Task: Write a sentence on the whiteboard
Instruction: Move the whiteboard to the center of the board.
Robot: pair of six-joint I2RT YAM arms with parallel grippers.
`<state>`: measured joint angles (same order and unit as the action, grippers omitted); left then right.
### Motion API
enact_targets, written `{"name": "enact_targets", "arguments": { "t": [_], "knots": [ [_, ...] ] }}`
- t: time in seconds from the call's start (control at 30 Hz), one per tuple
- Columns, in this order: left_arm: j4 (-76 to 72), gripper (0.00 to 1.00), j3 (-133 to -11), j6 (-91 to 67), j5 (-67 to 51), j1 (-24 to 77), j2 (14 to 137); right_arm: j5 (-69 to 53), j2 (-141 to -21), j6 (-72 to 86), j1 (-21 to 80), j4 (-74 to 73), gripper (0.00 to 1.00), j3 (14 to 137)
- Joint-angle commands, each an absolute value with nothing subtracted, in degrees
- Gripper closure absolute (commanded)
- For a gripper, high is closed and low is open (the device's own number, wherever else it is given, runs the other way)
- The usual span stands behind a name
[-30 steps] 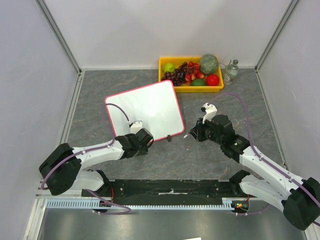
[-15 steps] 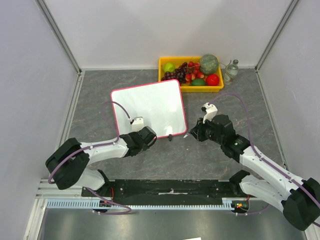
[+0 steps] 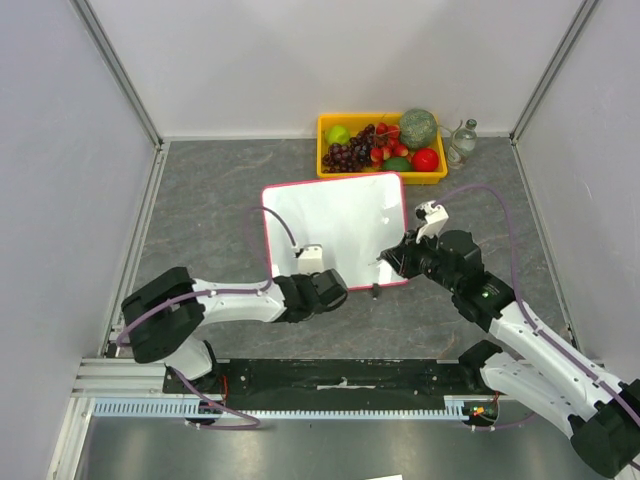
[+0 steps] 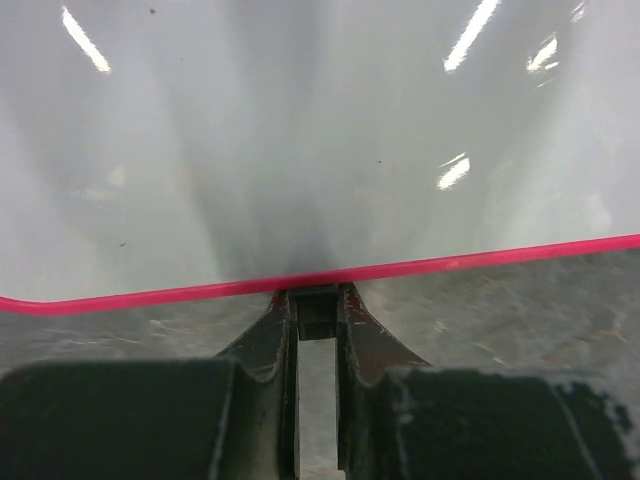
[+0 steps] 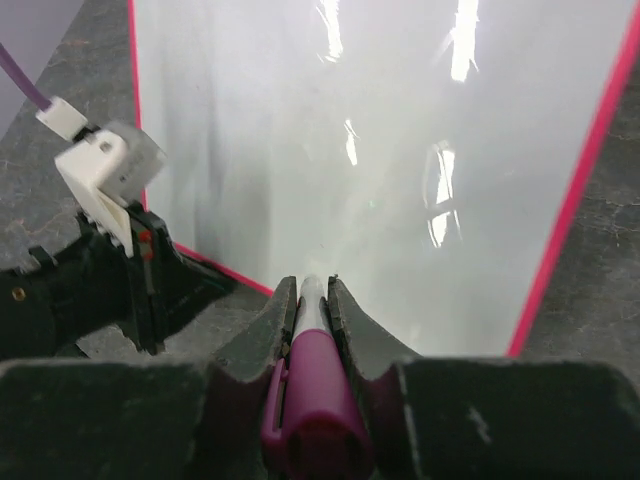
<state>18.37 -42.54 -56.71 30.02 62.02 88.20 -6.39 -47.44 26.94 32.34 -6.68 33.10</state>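
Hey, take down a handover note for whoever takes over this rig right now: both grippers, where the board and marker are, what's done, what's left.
The left gripper is shut on the near edge of the whiteboard.
The right gripper is shut on the marker, tip aimed at the board's near right part; whether it touches cannot be told.
The whiteboard lies flat on the table, just in front of the yellow tray.
Done: board gripped, marker in hand.
Left: the whole sentence; no writing shows on the board.
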Motion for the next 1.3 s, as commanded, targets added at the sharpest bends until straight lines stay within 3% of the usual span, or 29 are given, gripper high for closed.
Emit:
{"name": "enact_targets", "arguments": {
  "t": [0.0,0.3,0.53,0.6,1.03,1.27],
  "knots": [
    [23.6,0.98,-44.7,-66.6,22.1,68.3,95.7,-4.0,-45.5,27.1,32.1,-6.8,1.00,36.0],
    [24.8,0.97,-48.8,-73.2,18.6,74.8,101.5,-3.1,-44.6,25.9,31.6,-7.9,1.00,36.5],
    [25.1,0.54,-51.1,-72.8,17.4,77.3,104.1,-2.7,-44.9,25.6,31.5,-7.9,1.00,37.4],
    [25.2,0.45,-51.2,-72.9,17.4,77.8,104.2,-2.7,-45.1,25.7,31.3,-7.9,1.00,37.7],
    [25.9,0.45,-55.8,-69.3,19.2,79.2,107.0,-2.6,-44.4,26.0,31.2,-8.3,1.00,37.8],
    [28.7,0.44,-53.3,-71.4,20.3,80.2,102.6,-3.0,-44.8,25.5,31.1,-8.1,1.00,38.0]
  ]
}}
